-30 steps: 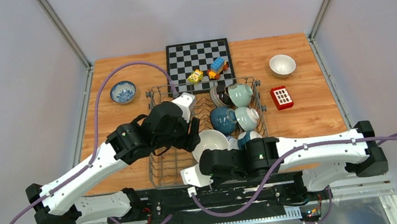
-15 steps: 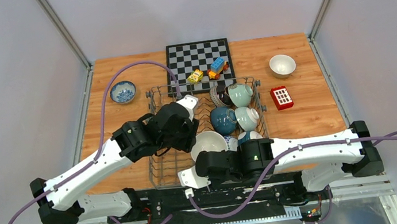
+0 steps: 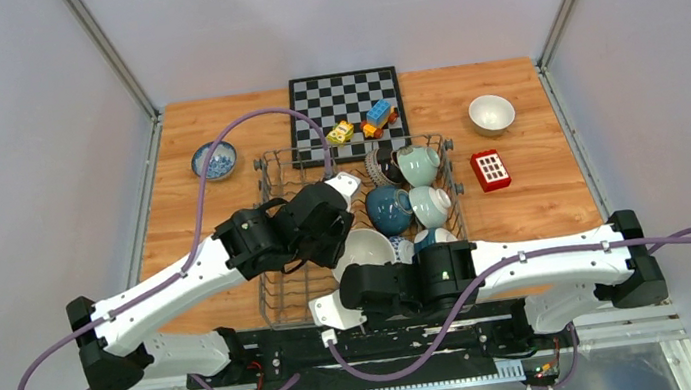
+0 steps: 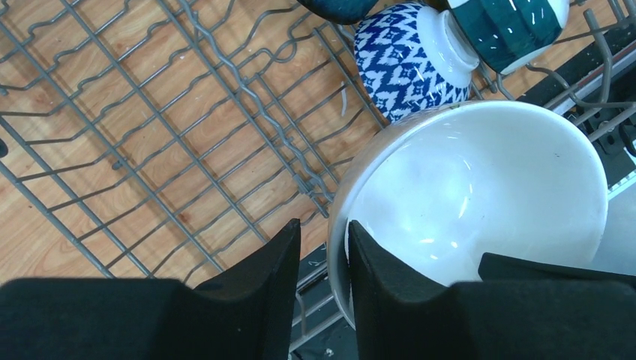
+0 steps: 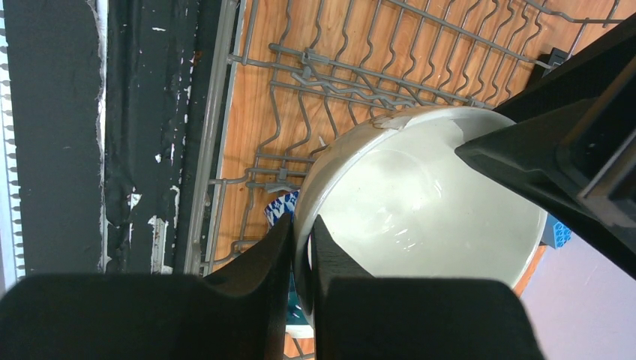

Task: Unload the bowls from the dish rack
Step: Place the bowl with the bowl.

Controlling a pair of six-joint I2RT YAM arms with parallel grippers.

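A cream bowl (image 3: 366,248) is held tilted above the near side of the grey wire dish rack (image 3: 292,293). My right gripper (image 3: 360,274) is shut on its near rim; in the right wrist view the fingers (image 5: 301,229) pinch the bowl (image 5: 420,202). My left gripper (image 3: 340,244) is open and straddles the bowl's left rim (image 4: 322,232): one finger lies inside the bowl (image 4: 480,195), the other outside with a gap. A blue-and-white patterned bowl (image 4: 401,60), a dark teal bowl (image 3: 387,210) and mint bowls (image 3: 418,163) sit in the rack's right half.
A blue-and-white bowl (image 3: 214,159) stands on the table at far left and a cream bowl (image 3: 491,113) at far right. A chessboard (image 3: 346,104) with toy blocks (image 3: 379,117) lies behind the rack. A red block (image 3: 491,170) lies to the right of the rack.
My left gripper has moved only slightly at the cream bowl's left rim. The right gripper has kept its hold on the bowl and shifted slightly left.
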